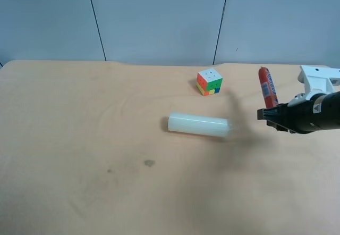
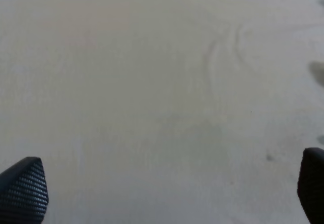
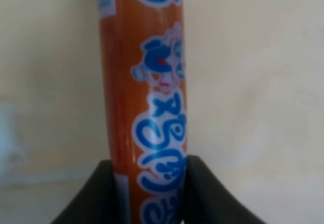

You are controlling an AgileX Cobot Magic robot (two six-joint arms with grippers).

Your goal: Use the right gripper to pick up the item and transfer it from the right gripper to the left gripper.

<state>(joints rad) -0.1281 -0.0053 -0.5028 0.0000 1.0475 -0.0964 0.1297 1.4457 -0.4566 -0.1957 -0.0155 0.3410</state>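
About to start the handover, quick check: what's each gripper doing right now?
Right gripper: closed on the red-orange sausage stick.
Left gripper: open, empty.

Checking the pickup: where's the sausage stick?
The sausage stick is at the exterior high view's right, clamped in the right gripper, right of the puzzle cube.

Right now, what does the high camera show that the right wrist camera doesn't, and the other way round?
Only the high view: the cube, the cylinder, the arm's white housing and the stick's top end.
Only the right wrist view: the stick's blue-white lettering close up, with a black jaw tight against each side.
Both: the right gripper shut on the stick, and the tan table.
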